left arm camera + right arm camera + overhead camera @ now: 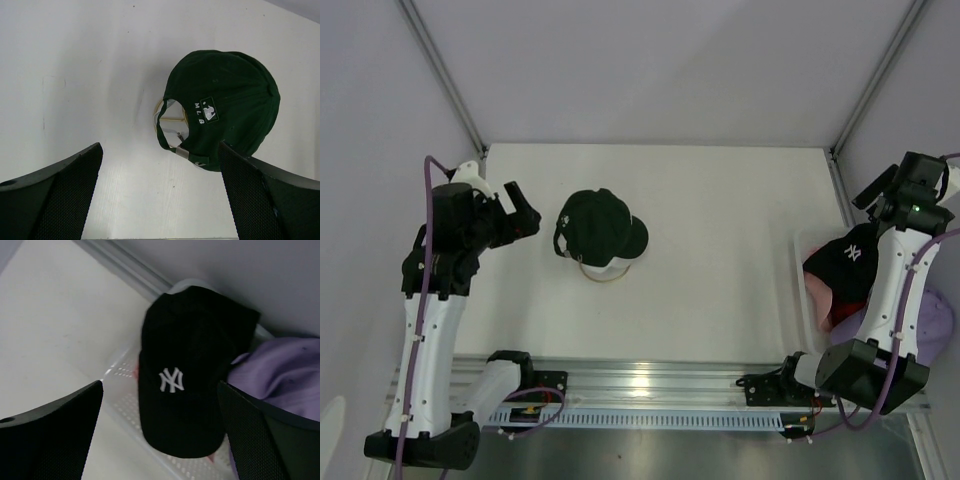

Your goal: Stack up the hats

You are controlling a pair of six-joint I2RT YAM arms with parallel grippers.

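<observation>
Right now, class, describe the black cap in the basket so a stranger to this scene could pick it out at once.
Go to the right edge of the white table, to the white mesh basket. In it, on top, against a lavender cap, lies the black cap: the only dark one there, with a white NY logo.

Bright, even, diffuse light falls from above. The white table (pixel 740 210) is close to washed out in the left wrist view, where the green cap (pixel 225 100) casts only a faint, soft shadow to its left. From the top that cap reads nearly black, its folds lost. Glare streaks the metal rail (pixel 650 380) at the near edge. The right wrist view is dimmer and greyer: the black cap (pixel 185 375) keeps a crisp white logo but little surface detail, and the lavender cap (pixel 285 375) looks slightly soft. The left fingers (pixel 55 195) are underexposed, their mesh just visible
</observation>
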